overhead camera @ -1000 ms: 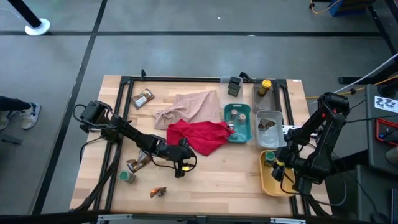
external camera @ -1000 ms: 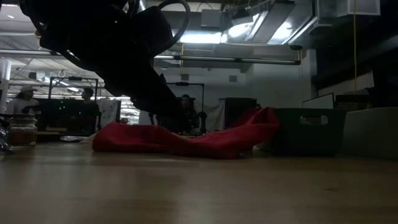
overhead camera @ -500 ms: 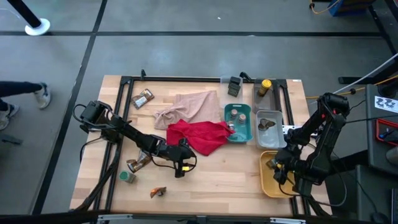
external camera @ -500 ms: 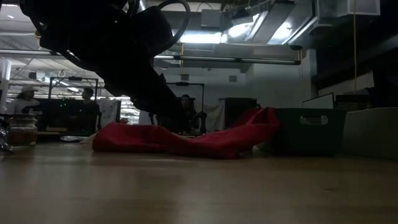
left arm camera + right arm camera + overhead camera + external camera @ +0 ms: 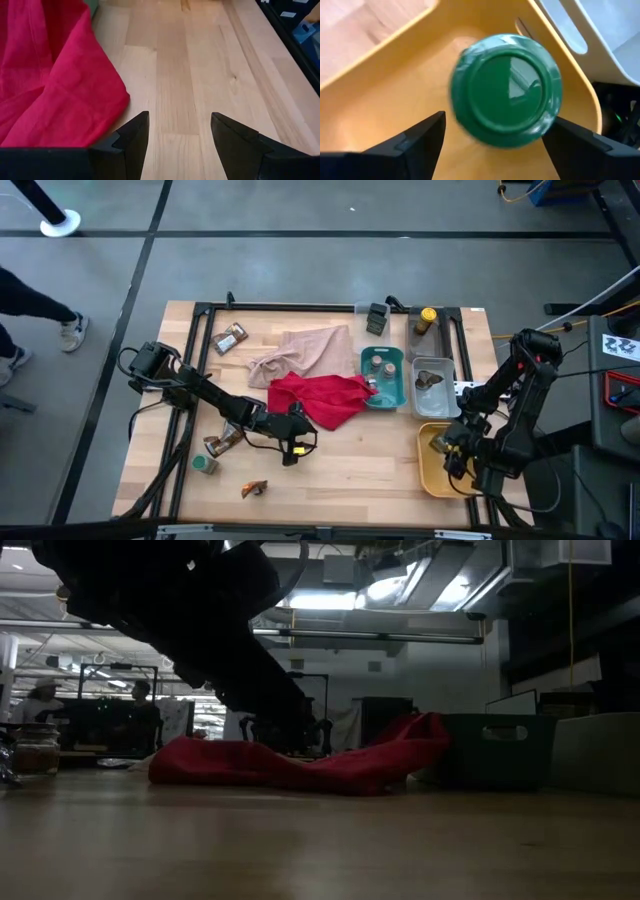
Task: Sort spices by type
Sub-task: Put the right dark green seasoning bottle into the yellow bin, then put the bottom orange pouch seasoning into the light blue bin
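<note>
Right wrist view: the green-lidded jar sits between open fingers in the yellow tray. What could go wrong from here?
1. The green-lidded jar stands near the yellow tray wall; the right tool, lifting out, could clip the lid and tip it.
2. The left tool, open beside the red cloth, might snag its edge when it moves.

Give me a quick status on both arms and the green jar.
Right tool open over the yellow tray, green-lidded jar in the tray, not held. Left tool open, empty, beside the red cloth. Nothing in the way.
</note>
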You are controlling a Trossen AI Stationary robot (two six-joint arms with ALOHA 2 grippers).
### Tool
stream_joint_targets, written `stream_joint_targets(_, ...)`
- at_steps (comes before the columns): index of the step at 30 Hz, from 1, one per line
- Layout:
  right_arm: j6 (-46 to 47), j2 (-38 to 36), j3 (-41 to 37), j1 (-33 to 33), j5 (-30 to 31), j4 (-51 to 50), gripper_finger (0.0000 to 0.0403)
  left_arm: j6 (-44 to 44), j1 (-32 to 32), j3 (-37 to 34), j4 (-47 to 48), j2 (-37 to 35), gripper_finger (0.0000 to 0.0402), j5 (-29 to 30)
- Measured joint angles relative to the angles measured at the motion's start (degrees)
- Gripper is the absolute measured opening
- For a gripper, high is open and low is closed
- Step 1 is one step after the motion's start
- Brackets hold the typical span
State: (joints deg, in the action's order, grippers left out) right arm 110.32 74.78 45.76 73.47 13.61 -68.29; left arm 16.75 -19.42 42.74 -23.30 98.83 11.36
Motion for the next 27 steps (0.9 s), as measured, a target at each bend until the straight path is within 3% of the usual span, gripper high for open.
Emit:
stream_joint_targets(9,-1.41,-0.04,8.13,0.0,-1.76,-2.38,0.0317,-0.42,0.02,0.09,0.23,-1.14,0.0196,-0.01)
stream_joint_targets(16,-2.83,-0.07,14.63,0.0,-1.55,-2.35,0.0317,1.47,-0.47,1.59,2.41,-7.28,0.0196,-0.47)
stream_joint_targets(23,-5.63,-0.07,18.15,0.0,3.52,-2.02,0.0317,18.26,-3.24,2.29,11.61,-16.53,0.0196,-1.17)
stream_joint_targets(27,-6.07,-0.04,18.16,0.0,7.9,-2.01,0.0317,31.22,-6.33,2.29,18.63,-21.06,0.0196,-5.07)
